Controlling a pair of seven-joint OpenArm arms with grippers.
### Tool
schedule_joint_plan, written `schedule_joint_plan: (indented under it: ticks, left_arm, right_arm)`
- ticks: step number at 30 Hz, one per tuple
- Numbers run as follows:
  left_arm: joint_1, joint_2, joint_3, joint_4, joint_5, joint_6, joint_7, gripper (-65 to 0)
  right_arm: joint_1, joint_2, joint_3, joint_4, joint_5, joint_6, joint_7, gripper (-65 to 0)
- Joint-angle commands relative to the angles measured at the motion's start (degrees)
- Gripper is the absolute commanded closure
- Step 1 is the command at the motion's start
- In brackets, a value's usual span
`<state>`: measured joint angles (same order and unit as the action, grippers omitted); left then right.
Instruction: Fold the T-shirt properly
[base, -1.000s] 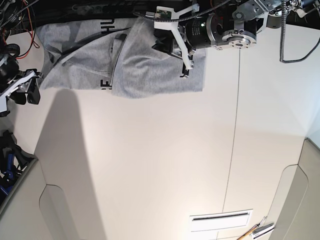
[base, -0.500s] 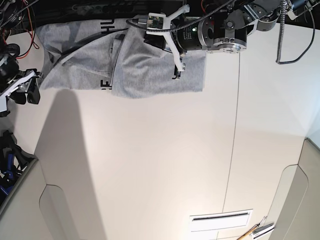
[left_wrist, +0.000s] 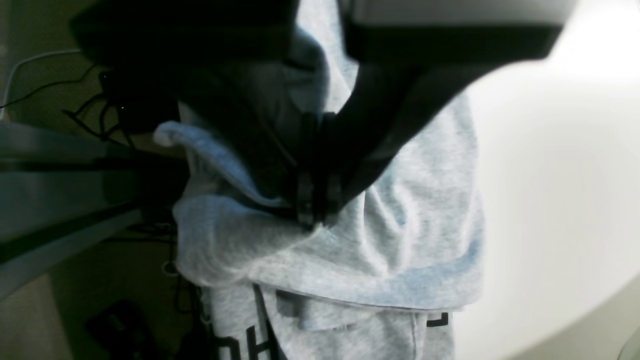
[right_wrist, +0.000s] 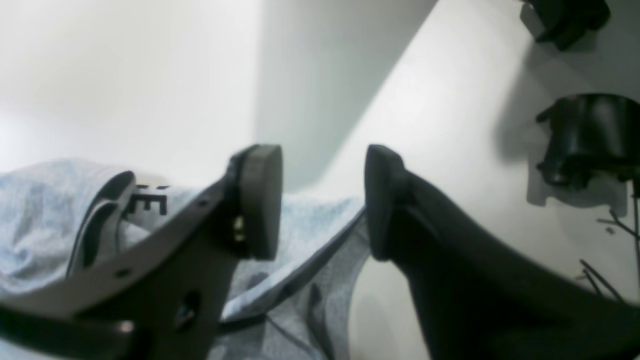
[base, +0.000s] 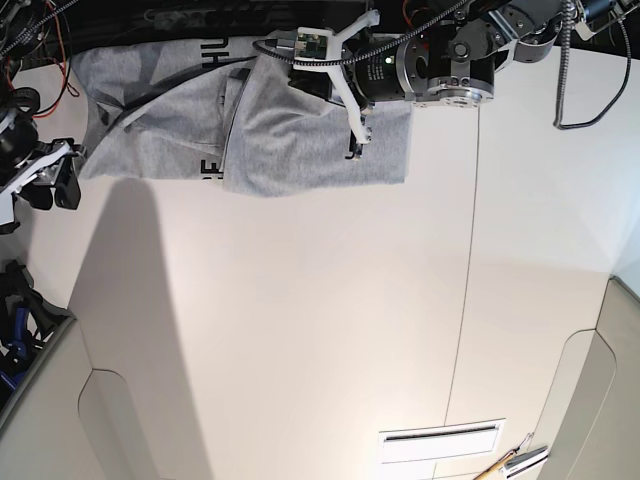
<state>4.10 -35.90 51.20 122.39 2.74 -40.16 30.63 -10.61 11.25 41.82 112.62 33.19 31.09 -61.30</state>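
The heather-grey T-shirt (base: 280, 140) lies bunched at the table's far edge, one flap folded over and black lettering showing along its fold. My left gripper (base: 353, 150) sits on the shirt's right part. In the left wrist view this gripper (left_wrist: 316, 212) is shut, pinching a raised fold of the T-shirt (left_wrist: 400, 240). My right gripper (base: 55, 185) hovers at the table's left edge, just off the shirt's left hem. In the right wrist view it (right_wrist: 322, 200) is open with nothing between its pads (right_wrist: 260, 200), and the T-shirt (right_wrist: 50, 210) lies beyond them.
The white table (base: 300, 320) has a seam (base: 470, 260) running front to back. A slotted white plate (base: 440, 440) and a pencil-like tool (base: 515, 462) lie near the front edge. Cables (base: 590, 90) hang at the back right.
My left gripper has shifted slightly left over the shirt and closed on a fold of fabric. The right arm has not moved.
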Motion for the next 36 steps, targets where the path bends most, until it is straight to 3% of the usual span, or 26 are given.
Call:
schedule_joint_plan:
  ticks: [1, 9, 15, 19, 25, 31, 36]
  left_arm:
    - [-0.42, -0.15, -0.22, 0.81, -0.42, 0.16, -0.81, 0.0]
    - [-2.01, -0.46, -1.11, 0.81, -0.48, 0.16, 0.83, 0.0]
    - [-2.34, -0.61, -5.27, 0.81, -5.97, 0.16, 0.87, 0.0]
    - [-2.21, -0.55, -6.32, 0.81, -12.81, 0.16, 0.90, 0.0]
    - [0.42, 3.56, -6.32, 0.81, -16.33, 0.16, 0.94, 0.0]
    - [0.83, 8.83, -6.34, 0.81, -13.94, 13.68, 1.97, 0.0]
    - [0.85, 9.35, -6.32, 0.81, -13.57, 15.08, 4.17, 0.0]
  right_arm:
    - [0.44, 0.63, 0.31, 1.07, 0.90, -0.02, 1.53, -26.9]
    - [0.44, 0.63, 0.31, 1.07, 1.16, -0.02, 1.53, -26.9]
    - [0.42, 0.63, 0.31, 1.07, 1.29, -0.02, 1.51, -26.9]
    - [0.44, 0.63, 0.31, 1.07, 1.31, -0.02, 1.53, -26.9]
    - [0.44, 0.63, 0.31, 1.07, 1.31, -0.02, 1.53, -26.9]
    - [0.44, 0.61, 0.31, 1.07, 1.31, -0.02, 1.53, -26.9]
    - [0.44, 0.63, 0.31, 1.07, 1.31, -0.02, 1.53, -26.9]
